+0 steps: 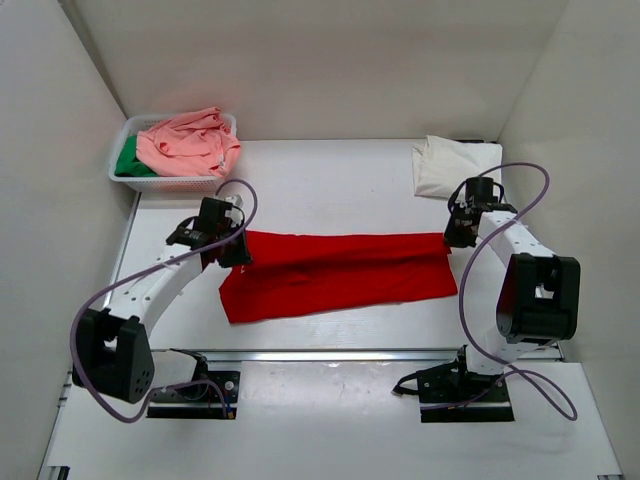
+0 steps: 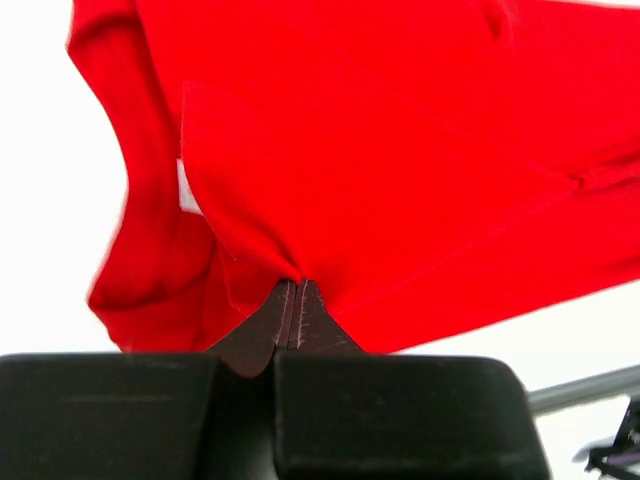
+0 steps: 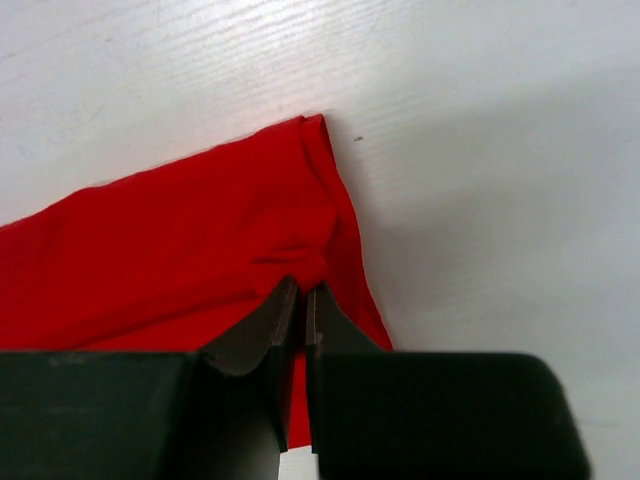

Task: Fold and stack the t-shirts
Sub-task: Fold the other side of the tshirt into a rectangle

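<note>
**Red t-shirt.** The red t-shirt lies across the middle of the white table as a long band running left to right. Its left end is wider and reaches nearer the arm bases. A crease runs along its length.

**Left gripper.** The left gripper is at the far left corner of the band. In the left wrist view its jaws are pressed together on a gathered point of red cloth, with no gap visible between them. The fabric fans out from the pinch in folds. A doubled layer lies over the lower one, and a sleeve-like lobe hangs to the left.

**Right gripper.** The right gripper is at the right end of the band, near its far corner. Its jaws are nearly closed and nip the red fabric, which puckers at the tips. A thin strip of red shows in the narrow slot between the fingers. The cloth edge beyond the pinch lies flat on the table, and its corner is folded over.

**Other garments.** The cream-white t-shirt lies folded at the far right of the table, just beyond the right gripper. The two do not touch. The salmon-pink t-shirt is heaped in the white mesh basket at the far left corner. The green t-shirt is tucked beside it at the basket's left side, mostly covered. Both are well apart from the red one.
</note>
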### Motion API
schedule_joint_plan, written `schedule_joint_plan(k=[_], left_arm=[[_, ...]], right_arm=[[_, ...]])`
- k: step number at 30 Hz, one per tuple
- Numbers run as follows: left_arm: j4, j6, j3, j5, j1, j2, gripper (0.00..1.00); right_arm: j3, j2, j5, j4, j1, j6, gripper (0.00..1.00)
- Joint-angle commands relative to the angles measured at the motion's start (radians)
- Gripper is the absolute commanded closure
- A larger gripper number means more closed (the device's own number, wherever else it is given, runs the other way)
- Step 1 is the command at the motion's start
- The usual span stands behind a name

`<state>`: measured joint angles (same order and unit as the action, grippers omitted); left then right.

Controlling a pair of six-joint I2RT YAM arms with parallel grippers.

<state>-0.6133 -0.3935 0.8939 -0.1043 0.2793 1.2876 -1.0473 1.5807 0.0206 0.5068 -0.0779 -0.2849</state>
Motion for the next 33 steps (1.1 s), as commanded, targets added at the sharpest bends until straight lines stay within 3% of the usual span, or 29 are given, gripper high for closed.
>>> schedule_joint_plan(k=[1,10,12,14,16,19,25,33], left_arm=[[-0.024,-0.033,-0.035,0.006,0.026,-0.088,1.00],[-0.091,-0.073,-0.115,0.027,0.048,-0.176,1.00],[-0.114,-0.083,-0.116,0.051,0.040,-0.192,0.91],[-0.142,-0.087,-0.075,0.083,0.018,-0.208,0.66],[-0.147,-0.088,-0.031,0.103,0.005,-0.222,0.64],[-0.139,-0.083,0.045,0.103,0.014,-0.175,0.56],[-0.054,-0.148,0.090,0.101,0.146,0.001,0.58],[-0.015,-0.277,0.099,0.161,0.215,0.292,0.70]], right_arm=[[0.019,-0.038,0.000,-0.032,-0.010,0.005,1.00],[-0.036,-0.012,-0.119,0.155,0.019,-0.009,0.98],[-0.058,-0.014,-0.164,0.232,0.036,-0.016,0.86],[-0.090,-0.034,-0.203,0.282,0.060,-0.024,0.70],[-0.110,-0.058,-0.215,0.297,0.085,-0.014,0.56],[-0.140,-0.099,-0.179,0.268,0.118,-0.001,0.46],[-0.141,-0.064,-0.005,0.133,0.125,0.025,0.48],[-0.140,0.141,0.027,0.117,0.193,0.016,0.54]])
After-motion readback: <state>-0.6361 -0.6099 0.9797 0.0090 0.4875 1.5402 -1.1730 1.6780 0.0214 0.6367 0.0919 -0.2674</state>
